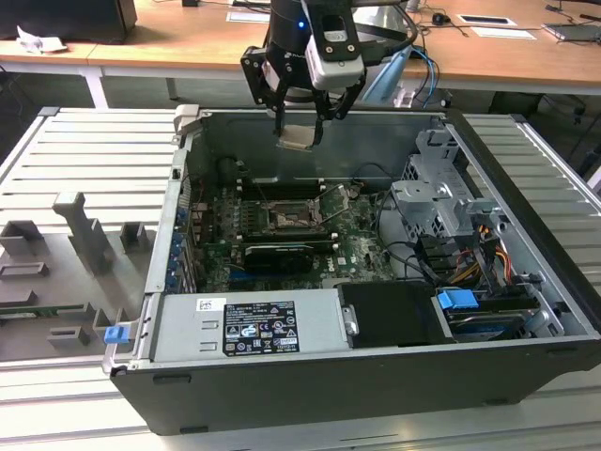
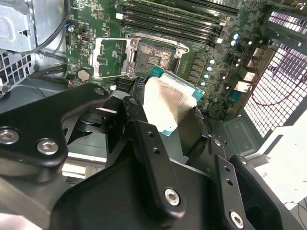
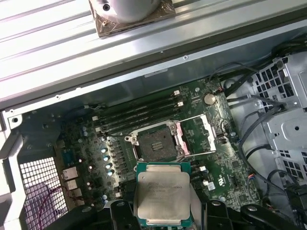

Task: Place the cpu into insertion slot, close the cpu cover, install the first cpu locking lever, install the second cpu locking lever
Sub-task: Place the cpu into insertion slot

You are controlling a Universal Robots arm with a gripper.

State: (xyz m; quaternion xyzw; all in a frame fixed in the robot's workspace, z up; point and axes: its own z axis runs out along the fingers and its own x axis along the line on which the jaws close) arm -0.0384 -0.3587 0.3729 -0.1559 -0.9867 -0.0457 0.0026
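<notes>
My gripper (image 1: 299, 127) hangs above the open computer case, shut on the cpu (image 1: 298, 137), a small flat square chip with a silvery-beige face. In both wrist views the cpu (image 2: 168, 100) (image 3: 162, 194) sits between the black fingers (image 2: 144, 139), held above the motherboard. The insertion slot (image 1: 285, 219) (image 2: 152, 57) (image 3: 156, 143) lies below it, a square black socket with nothing in it. The cpu cover (image 2: 111, 58) (image 3: 197, 136) is swung open to one side of the slot. Thin metal levers (image 1: 331, 201) stand raised beside the socket.
Long black memory slots (image 2: 172, 19) run beside the socket. A black graphics card (image 1: 278, 256), a grey power supply (image 1: 249, 321) and a metal drive cage (image 1: 441, 202) with cables crowd the case. A grey fixture tray (image 1: 66, 272) lies on the exterior view's left.
</notes>
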